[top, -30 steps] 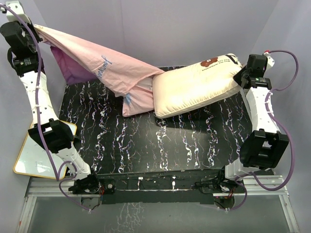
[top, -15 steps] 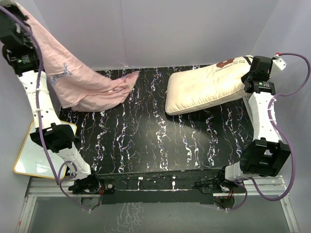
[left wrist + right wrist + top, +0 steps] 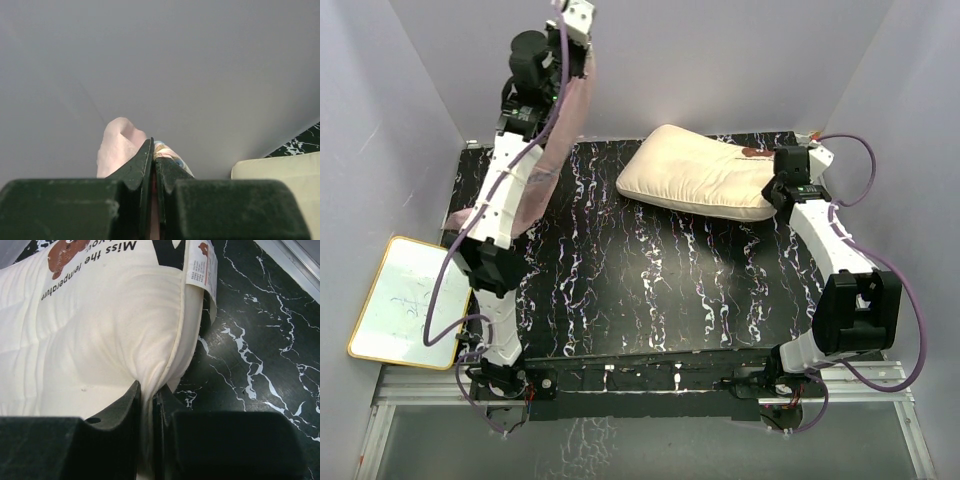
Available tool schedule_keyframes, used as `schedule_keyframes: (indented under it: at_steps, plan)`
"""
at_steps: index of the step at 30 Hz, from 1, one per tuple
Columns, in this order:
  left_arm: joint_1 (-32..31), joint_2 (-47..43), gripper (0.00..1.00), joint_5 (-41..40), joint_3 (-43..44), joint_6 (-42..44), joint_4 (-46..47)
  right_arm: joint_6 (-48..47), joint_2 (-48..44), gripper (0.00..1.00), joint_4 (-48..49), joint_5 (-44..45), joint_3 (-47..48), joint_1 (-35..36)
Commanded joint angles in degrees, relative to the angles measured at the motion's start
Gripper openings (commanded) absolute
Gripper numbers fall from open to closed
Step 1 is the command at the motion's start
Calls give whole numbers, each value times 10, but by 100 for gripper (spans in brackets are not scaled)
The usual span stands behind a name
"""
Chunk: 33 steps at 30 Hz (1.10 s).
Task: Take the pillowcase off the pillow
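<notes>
Pillowcase off pillow. Hangs as tall drape in upper left of top view. Top edge pinched in left gripper, jaws closed on fabric. Lower end near left edge of worktop, contact unclear. Pillow at upper centre-right, right end held up, long axis roughly left-right. Right gripper clamped on its right-hand edge seam. Pillowcase lies left of pillow, well apart. Judgement: separation done; next likely lowering drape at left, clear of pillow.

Pink pillowcase hangs raised; bare cream pillow lies apart.
</notes>
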Motion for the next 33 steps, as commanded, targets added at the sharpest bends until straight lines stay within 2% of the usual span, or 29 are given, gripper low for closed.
schedule_keyframes:
  at_steps: [1,5,7,9,11,15,17,21,26,27,28,29,32,33]
  plan:
    - [-51,-10,0,-7,86,70,36,-3,-7,8,77,13,15,-17]
    - [-75,-52,0,-22,40,85,83,-2,-1,10,76,7,14,-18]
    - [-76,-71,0,-33,15,91,99,-5,-3,25,76,5,12,-18]
    - [-76,-83,0,-53,2,98,96,-8,-8,48,86,-4,5,-18]
    - [-75,-110,0,-77,-58,110,92,-10,-12,68,91,-11,-3,-18]
    - [-58,-213,0,-102,-297,139,141,-24,-14,88,89,-12,-17,-18]
    - [-34,-245,0,-98,-374,126,113,-29,-13,98,84,-5,-26,-18]
    - [24,-253,0,-77,-481,104,32,-29,-11,98,64,21,-37,-18]
    - [65,-217,0,-49,-516,66,-58,-12,-39,98,18,58,-49,-18]
    - [67,-212,5,-39,-516,60,-70,-17,-56,98,22,82,-58,-18]
    - [68,-207,18,-29,-515,56,-82,-23,-69,98,29,101,-68,-18]
    - [69,-200,55,-10,-516,46,-100,-27,-97,98,56,141,-91,-18]
    - [74,-184,87,-16,-517,25,-122,-13,-138,98,126,180,-139,-18]
    - [81,-179,95,-22,-519,12,-120,-1,-147,98,155,192,-163,-18]
